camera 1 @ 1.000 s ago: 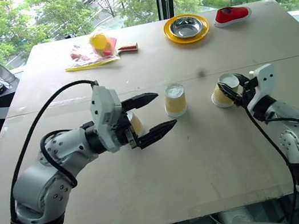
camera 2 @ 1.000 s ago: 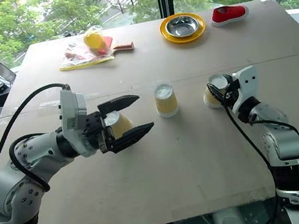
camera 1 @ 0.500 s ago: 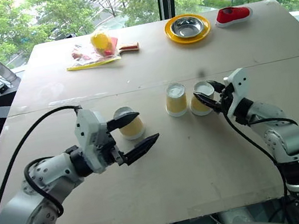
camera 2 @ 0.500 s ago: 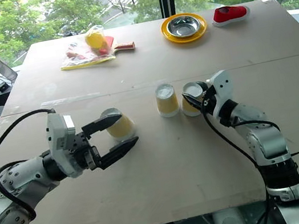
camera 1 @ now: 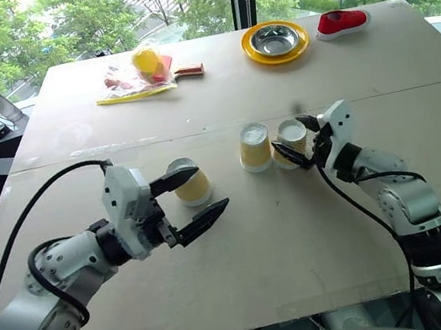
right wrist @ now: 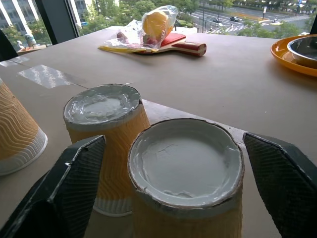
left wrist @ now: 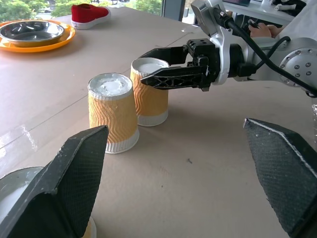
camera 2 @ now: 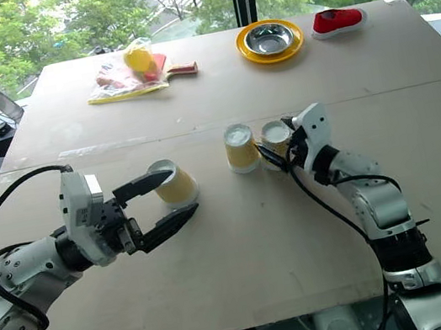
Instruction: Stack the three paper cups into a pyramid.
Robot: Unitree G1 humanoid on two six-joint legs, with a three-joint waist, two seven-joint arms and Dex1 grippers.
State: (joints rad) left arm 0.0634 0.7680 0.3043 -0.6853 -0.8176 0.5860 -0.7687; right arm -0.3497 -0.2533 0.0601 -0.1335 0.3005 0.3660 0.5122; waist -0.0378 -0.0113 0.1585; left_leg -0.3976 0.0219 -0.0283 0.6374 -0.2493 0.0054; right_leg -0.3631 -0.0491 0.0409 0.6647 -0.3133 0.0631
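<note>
Table (camera 1: 252, 296), pale board top, by a window. Three paper cups, all upside down with white bases up. Middle cup (camera 1: 254, 147) stands upright on its rim near the table's centre. Right-hand cup (camera 1: 292, 142) stands just beside it, the two rims close or perhaps touching; the views do not settle which. Left-hand cup (camera 1: 191, 182) stands apart from the pair, toward the robot's left. Right gripper (camera 1: 296, 145): pointing level toward the right-hand cup, its two black fingers spread to either side of the cup near its top; in the right wrist view the fingers (right wrist: 59, 198) stand clear of the cup's wall with a gap on both sides, so the cup stands on the table unheld. Left gripper (camera 1: 194, 195): jaws wide apart, holding nothing; the upper finger reaches across in front of the left-hand cup's base, the lower finger lies over bare table nearer the robot; whether the upper finger touches that cup cannot be told. Far edge of the table: steel bowl (camera 1: 274, 38) on a yellow plate (camera 1: 252, 50), red shoe (camera 1: 341, 21), table-tennis paddle (camera 1: 180, 72) under a plastic bag with a yellow object (camera 1: 146, 61).
</note>
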